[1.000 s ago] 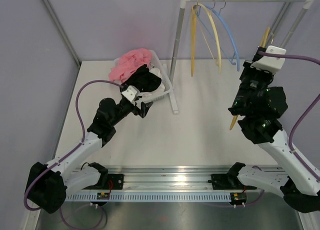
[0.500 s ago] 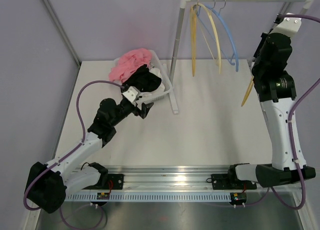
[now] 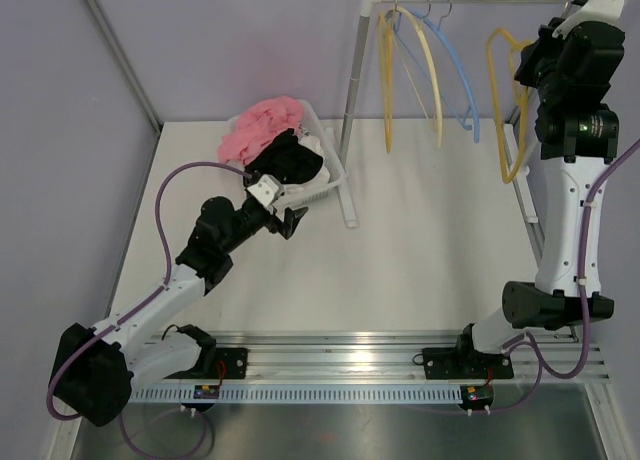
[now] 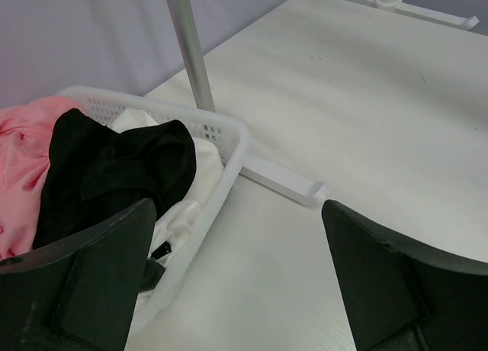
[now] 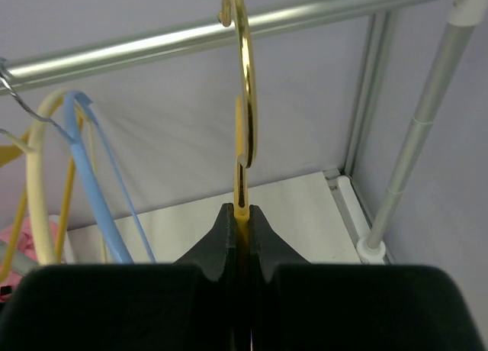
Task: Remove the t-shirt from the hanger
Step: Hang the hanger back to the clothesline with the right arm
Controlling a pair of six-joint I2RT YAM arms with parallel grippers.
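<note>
A bare yellow hanger [image 3: 491, 65] hangs in my right gripper [image 3: 533, 65], which is shut on its neck [image 5: 241, 191] just under the metal hook [image 5: 245, 76]. The hook sits up at the steel rail [image 5: 152, 42]; whether it rests on the rail I cannot tell. The black t-shirt [image 3: 290, 158] lies crumpled on top of the white basket [image 3: 335, 175], off the hanger. My left gripper [image 3: 290, 220] is open and empty, well above the table beside the basket rim [image 4: 229, 160], with the black t-shirt [image 4: 114, 168] to its left.
Pink cloth [image 3: 262, 125] and white cloth [image 4: 183, 214] also fill the basket. A cream hanger [image 3: 432, 80] and a blue hanger [image 3: 462, 80] hang on the rail. The rack post [image 3: 352, 110] and its foot [image 4: 282, 179] stand next to the basket.
My right arm has moved and turned the yellow hanger toward the rail. The left arm has stayed put, still open.
</note>
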